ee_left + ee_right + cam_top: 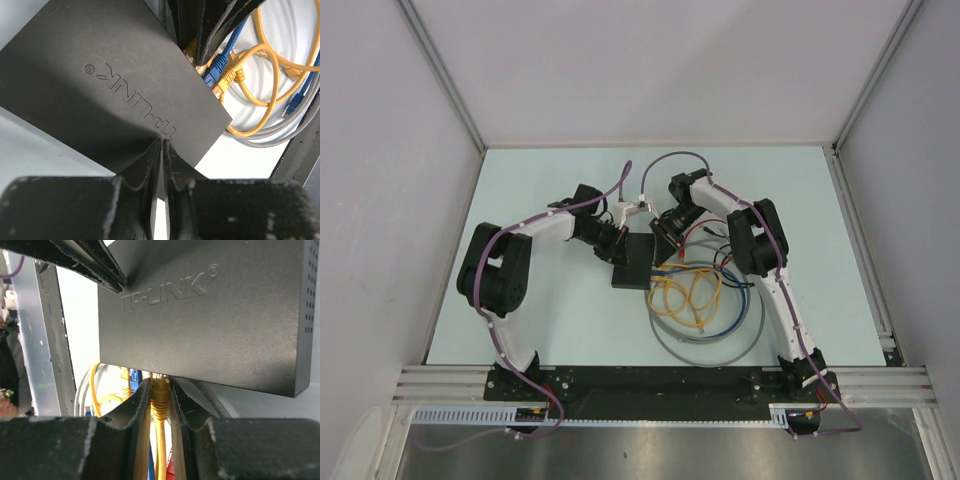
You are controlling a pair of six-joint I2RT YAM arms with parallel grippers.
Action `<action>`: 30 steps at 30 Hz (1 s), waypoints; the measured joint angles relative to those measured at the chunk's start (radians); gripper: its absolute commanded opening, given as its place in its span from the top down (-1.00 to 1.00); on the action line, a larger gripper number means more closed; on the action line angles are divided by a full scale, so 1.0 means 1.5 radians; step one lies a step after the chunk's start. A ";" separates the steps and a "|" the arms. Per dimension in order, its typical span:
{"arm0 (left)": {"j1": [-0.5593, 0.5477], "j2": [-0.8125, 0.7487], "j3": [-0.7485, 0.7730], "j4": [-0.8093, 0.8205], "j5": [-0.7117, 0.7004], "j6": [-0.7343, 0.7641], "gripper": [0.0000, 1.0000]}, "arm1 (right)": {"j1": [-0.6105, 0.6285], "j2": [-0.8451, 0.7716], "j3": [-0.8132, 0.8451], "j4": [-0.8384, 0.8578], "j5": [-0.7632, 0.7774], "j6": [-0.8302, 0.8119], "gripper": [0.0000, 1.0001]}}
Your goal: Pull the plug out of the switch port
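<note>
- I count one switch (632,262), lying flat on the table (550,180) between my two arms, its socket edge turned toward the cables.
- Of the two grippers, my left gripper (161,144) shows only a thin slit between its jaws. Its tips rest on the switch's top face with nothing seen between them.
- My right gripper (160,384) is clamped on one yellow plug (161,405) at the socket edge.
- One blue plug (134,376) sits just beside it.
- Yellow cables (688,295), a blue cable (235,37) and grey cables (280,131) crowd that side.
</note>
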 measured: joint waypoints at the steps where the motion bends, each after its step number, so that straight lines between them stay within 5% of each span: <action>1: 0.000 0.000 0.000 0.000 0.000 0.000 0.73 | 0.001 0.000 0.000 -0.001 0.001 -0.005 0.85; 18: 0.000 0.000 0.000 0.003 0.001 0.000 0.74 | -0.025 -0.038 -0.081 0.068 0.010 0.119 0.89; 30: 0.000 0.000 0.000 0.003 0.001 0.000 0.73 | -0.048 -0.041 -0.020 0.039 0.083 0.077 0.92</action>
